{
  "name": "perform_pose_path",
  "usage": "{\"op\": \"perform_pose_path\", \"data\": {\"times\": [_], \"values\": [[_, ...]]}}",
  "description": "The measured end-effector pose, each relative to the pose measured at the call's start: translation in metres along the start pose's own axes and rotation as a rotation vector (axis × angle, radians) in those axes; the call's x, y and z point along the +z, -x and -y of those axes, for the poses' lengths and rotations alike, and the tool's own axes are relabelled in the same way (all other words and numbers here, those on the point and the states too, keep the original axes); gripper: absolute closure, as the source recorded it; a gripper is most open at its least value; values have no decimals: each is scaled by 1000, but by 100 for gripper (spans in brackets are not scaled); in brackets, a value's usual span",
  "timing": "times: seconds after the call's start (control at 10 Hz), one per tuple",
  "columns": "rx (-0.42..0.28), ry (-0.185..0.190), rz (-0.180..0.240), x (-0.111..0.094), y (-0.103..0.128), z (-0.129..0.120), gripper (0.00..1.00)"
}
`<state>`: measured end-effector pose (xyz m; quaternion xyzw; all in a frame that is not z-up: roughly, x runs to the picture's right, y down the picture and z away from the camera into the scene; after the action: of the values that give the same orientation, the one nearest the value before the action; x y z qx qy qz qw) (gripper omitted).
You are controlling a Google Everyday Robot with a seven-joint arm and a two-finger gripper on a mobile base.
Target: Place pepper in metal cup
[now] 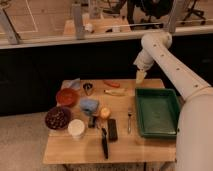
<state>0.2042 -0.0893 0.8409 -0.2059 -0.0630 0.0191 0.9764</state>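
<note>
The pepper [111, 83] is a slender red-orange piece lying on the far part of the wooden table [75, 150]. The metal cup [88, 88] is a small dark shiny cup standing to the pepper's left, near the table's far edge. My gripper [141, 76] hangs from the white arm above the table's far edge, to the right of the pepper and above the far left corner of the green tray. It holds nothing that I can see.
A pale yellow elongated item [115, 92] lies just in front of the pepper. A red bowl [66, 96], a dark bowl [57, 118], a white cup [76, 128], a blue item [90, 105], an orange fruit [105, 113], a fork [129, 120] and dark tools [109, 132] stand on the table. A green tray [157, 112] fills the right side.
</note>
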Motion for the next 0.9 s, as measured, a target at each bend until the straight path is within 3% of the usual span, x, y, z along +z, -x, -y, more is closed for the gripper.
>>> {"op": "perform_pose_path", "data": {"times": [0.2, 0.6, 0.7, 0.9], "values": [[23, -30, -35, 11, 15, 10, 20], [153, -121, -6, 75, 83, 27, 20], [183, -133, 3, 85, 96, 30, 20], [214, -144, 6, 92, 101, 31, 20]]}}
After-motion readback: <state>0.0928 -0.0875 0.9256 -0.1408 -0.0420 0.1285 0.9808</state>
